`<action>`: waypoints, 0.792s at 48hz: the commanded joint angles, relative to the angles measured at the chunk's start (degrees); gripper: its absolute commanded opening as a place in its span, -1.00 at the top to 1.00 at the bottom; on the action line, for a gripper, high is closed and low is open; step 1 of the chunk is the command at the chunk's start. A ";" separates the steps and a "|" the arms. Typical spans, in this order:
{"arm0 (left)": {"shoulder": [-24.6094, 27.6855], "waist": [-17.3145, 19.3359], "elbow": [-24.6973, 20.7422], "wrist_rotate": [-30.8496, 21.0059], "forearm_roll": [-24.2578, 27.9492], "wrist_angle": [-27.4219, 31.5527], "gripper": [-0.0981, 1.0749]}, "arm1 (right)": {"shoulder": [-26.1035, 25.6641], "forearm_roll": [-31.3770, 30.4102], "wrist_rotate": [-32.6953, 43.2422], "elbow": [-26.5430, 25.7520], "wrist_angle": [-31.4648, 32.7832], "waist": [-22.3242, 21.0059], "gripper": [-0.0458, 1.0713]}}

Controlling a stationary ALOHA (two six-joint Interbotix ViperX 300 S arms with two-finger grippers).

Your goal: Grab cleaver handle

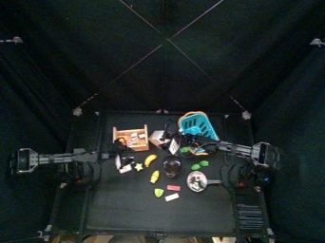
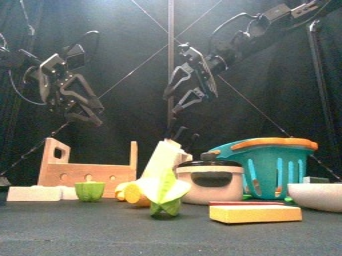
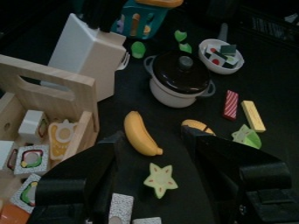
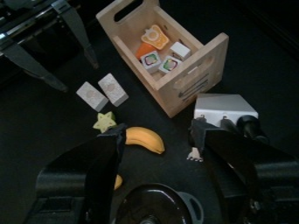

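Note:
The white knife block holds black-handled tools and leans upright between the wooden crate and the black pot. In the right wrist view it stands beside the crate, with black handles (image 4: 253, 129) sticking out from it. It also shows in the left wrist view (image 3: 89, 48). My right gripper (image 4: 163, 147) is open and hovers above the knife block; in the front view (image 2: 191, 88) it hangs high over the knife block. My left gripper (image 3: 159, 168) is open and empty, high above the star; in the front view (image 2: 70, 98) it hangs over the crate.
A wooden crate (image 4: 163, 48) holds several toy blocks. A black pot (image 3: 177, 79), a banana (image 3: 140, 133), a green star (image 3: 162, 179), a teal basket (image 2: 267, 160), a bowl (image 3: 219, 52), a red block and a yellow block (image 2: 254, 212) crowd the table. Two white blocks (image 4: 103, 92) lie near the crate.

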 commanded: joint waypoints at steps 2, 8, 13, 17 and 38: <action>-0.09 0.09 -0.70 0.00 -0.35 -0.35 -0.71 | -0.44 -0.53 0.00 -2.20 0.79 -0.79 -0.74; -0.09 0.09 -0.79 0.00 -0.44 -0.09 -0.71 | 0.35 -1.32 0.00 -3.25 2.64 -1.49 -0.74; -0.09 0.09 -0.79 0.00 -0.35 -0.09 -0.71 | 1.58 -2.37 0.00 -4.22 5.19 -1.93 -0.74; -0.09 0.09 -0.70 0.00 -0.44 -0.09 -0.71 | 2.46 -3.08 -0.18 -4.75 6.94 -1.93 -0.74; -0.09 0.44 -0.70 0.00 -0.35 -0.09 -0.71 | 4.66 -3.25 -0.26 -4.83 7.38 -2.64 -0.70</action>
